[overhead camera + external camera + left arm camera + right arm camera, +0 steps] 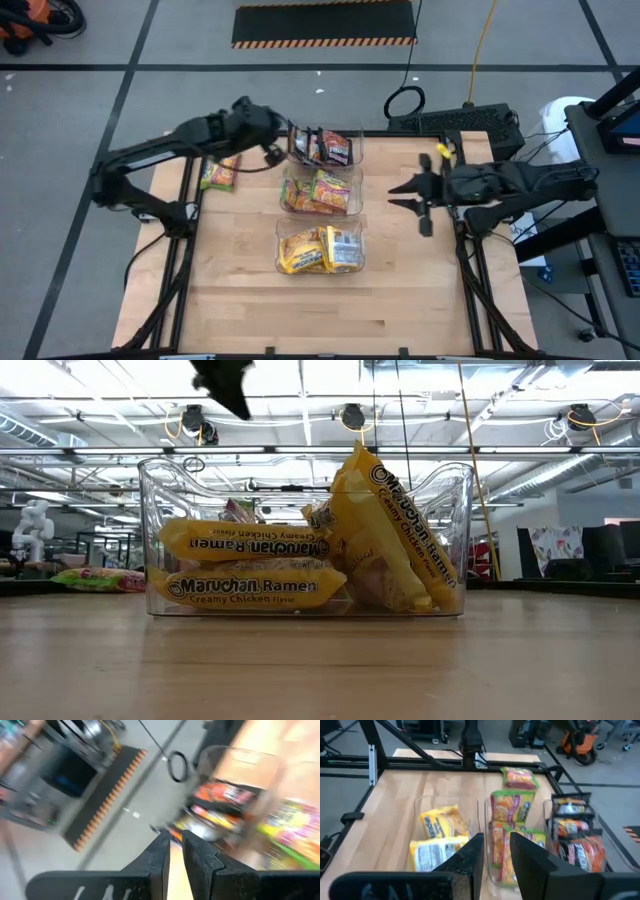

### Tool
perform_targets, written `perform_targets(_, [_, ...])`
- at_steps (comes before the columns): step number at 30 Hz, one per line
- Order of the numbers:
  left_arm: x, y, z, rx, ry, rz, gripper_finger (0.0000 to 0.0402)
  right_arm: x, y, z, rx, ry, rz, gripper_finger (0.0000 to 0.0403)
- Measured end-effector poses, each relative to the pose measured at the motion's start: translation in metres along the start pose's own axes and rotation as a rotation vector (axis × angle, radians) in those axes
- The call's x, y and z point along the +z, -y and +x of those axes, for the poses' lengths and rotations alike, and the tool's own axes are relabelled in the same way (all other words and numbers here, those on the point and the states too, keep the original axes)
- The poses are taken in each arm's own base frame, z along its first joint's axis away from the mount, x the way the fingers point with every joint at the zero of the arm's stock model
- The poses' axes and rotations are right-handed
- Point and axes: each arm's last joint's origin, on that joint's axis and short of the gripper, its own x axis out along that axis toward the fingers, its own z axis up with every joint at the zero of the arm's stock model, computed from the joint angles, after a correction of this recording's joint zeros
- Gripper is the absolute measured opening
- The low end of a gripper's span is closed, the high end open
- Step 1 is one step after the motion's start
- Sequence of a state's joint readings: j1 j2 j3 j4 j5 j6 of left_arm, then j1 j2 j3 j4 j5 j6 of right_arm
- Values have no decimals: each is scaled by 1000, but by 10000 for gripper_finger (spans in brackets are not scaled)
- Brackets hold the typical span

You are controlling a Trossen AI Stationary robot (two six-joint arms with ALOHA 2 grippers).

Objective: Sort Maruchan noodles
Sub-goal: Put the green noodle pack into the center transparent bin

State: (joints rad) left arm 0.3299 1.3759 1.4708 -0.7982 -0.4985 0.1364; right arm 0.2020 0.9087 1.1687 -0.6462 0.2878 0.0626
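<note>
Three clear bins stand in a row down the table's middle. The far bin (pixel 352 140) holds dark noodles packets (pixel 330 148), the middle bin (pixel 284 190) green-yellow ones (pixel 322 192), and the near bin (pixel 282 240) yellow Maruchan ones (pixel 250 587). One green-yellow packet (pixel 220 174) lies flat on the wood at the far left. My left gripper (pixel 172 842) hovers at the far bin's left rim (pixel 285 140), open by a narrow gap, with nothing between its fingers. My right gripper (pixel 495 845) hangs open above the table's right side (pixel 400 190), pointing at the bins.
Bare wood lies on the near half of the table (pixel 320 310) and on both sides of the bins. Black frame rails (pixel 180 260) run along the left and right edges. A cable coil (pixel 404 100) lies on the floor beyond the far edge.
</note>
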Motion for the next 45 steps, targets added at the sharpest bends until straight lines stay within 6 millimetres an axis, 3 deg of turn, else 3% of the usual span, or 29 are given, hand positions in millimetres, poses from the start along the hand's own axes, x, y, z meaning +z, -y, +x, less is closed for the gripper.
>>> perform_targets(10, [-38, -5, -100, -190, 20, -151, 58, 21, 9, 74, 182, 91, -1, 91])
perform_targets(17, [-65, -5, -142, -313, 11, -153, 58, 57, 21, 116, 167, 86, -56, 91])
perform_targets(23, [-88, -10, -164, -362, -22, -158, 58, 92, 28, 152, 253, 111, -81, 91])
perform_targets(31, [-117, -30, -187, -440, -29, -233, 58, 119, 48, 206, 237, 69, -77, 91])
perform_targets(38, [-131, -42, -194, -520, -12, -201, 58, 131, 69, 242, 267, 85, -54, 91])
perform_targets(45, [-143, -51, -194, -548, 8, -198, 58, 125, 84, 269, 256, 72, -10, 91])
